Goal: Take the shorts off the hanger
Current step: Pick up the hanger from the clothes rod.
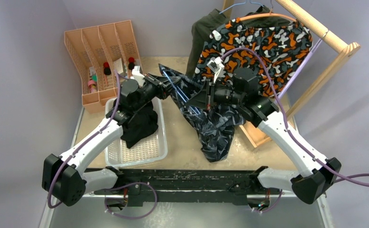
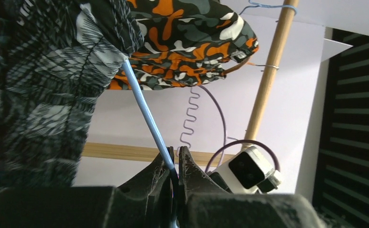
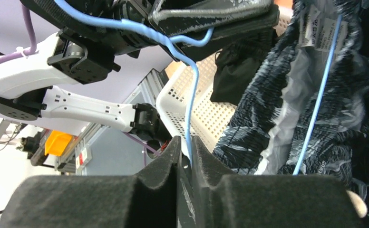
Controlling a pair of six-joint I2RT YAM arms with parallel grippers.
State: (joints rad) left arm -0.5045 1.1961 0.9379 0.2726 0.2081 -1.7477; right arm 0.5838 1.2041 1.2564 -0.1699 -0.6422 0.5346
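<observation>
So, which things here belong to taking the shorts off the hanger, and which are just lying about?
For the job: dark camouflage shorts, blue hanger, left claw and right claw pinching it.
Lying about: orange camouflage shorts, olive shorts, black shorts in the white basket, peach organiser, small bottles inside it.

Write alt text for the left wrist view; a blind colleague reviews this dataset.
The left gripper is shut on a light blue wire hanger carrying dark blue-grey camouflage shorts; orange camouflage shorts hang beyond.
</observation>
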